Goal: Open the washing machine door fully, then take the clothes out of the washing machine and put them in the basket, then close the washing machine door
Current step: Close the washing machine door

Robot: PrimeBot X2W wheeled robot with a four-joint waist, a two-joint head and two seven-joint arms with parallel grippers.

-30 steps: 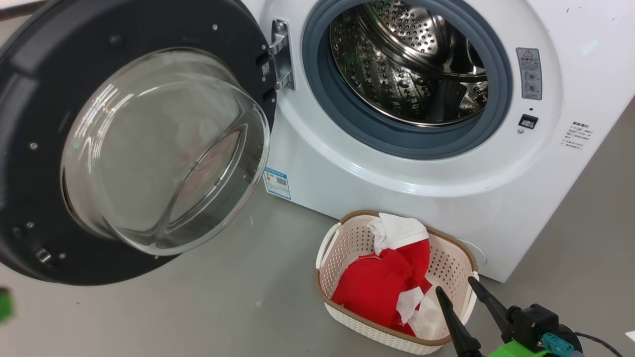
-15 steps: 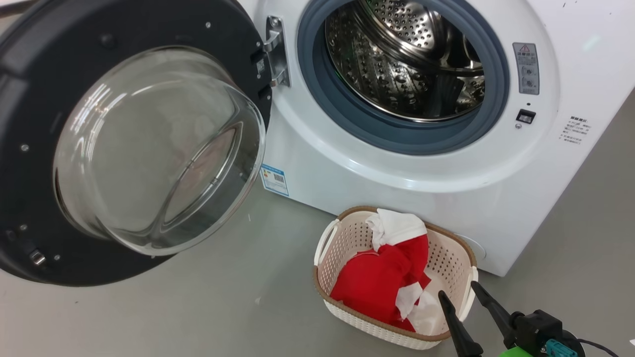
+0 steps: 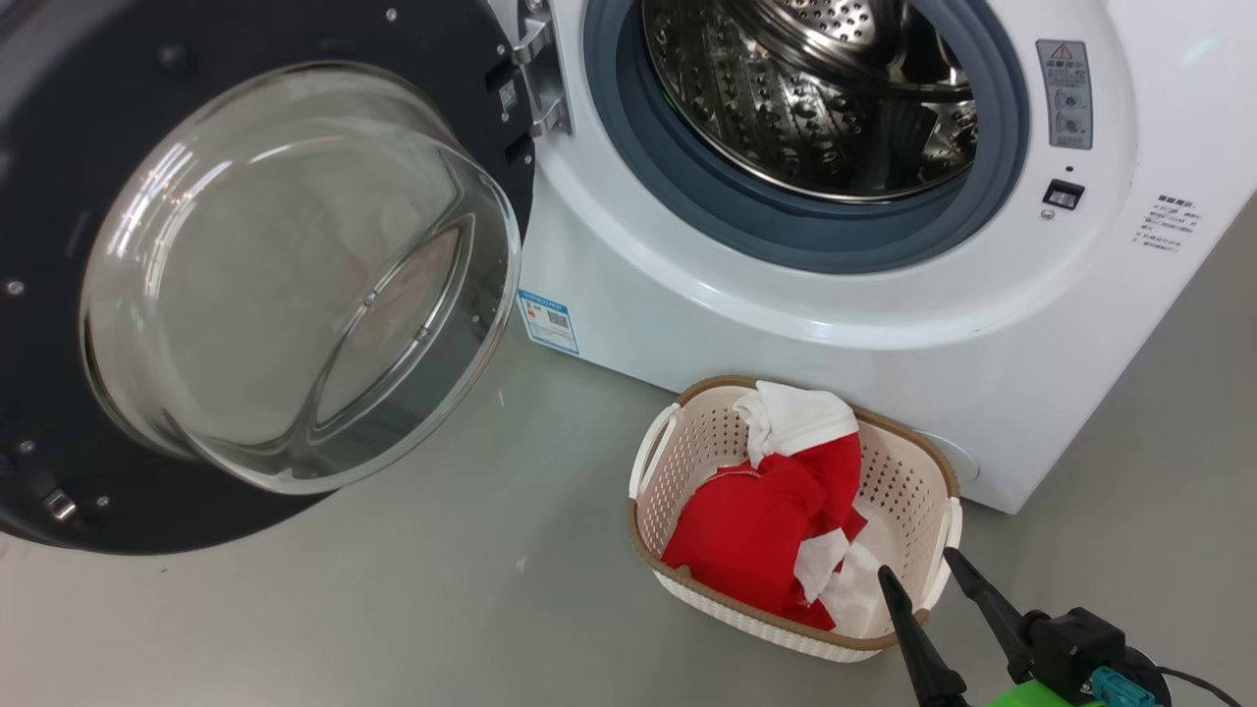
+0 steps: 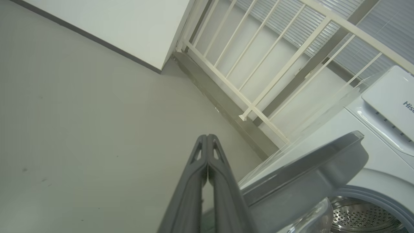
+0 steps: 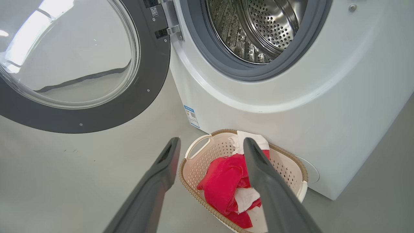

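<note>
At 5 o'clock in the head view, the right gripper (image 3: 917,564) has its two dark fingers spread, with nothing held between them. Its tips lie over the near right corner of the basket (image 3: 687,462); contact with the rim cannot be told. The clothes (image 3: 756,530) lie inside the basket at about 10 o'clock from those tips: a red heap with white patches, and a white piece draped at the far rim. In the right wrist view the gripper (image 5: 212,140) is equally wide, and the basket (image 5: 194,168) shows through the gap, with the clothes (image 5: 220,181) just inside the finger on the 3 o'clock side. The basket stands on the grey floor (image 3: 344,609), just beside the washing machine (image 3: 687,324) at its front lower edge. The steel drum (image 3: 805,98) at 12 o'clock shows bare metal. The washing machine door (image 3: 295,275) hangs swung out at 9 o'clock, glass bowl facing the camera. In the left wrist view the left gripper (image 4: 207,136) has its fingers pressed together and holds nothing. The door's grey edge (image 4: 307,181) lies at 4 o'clock from it, apart from the fingers
</note>
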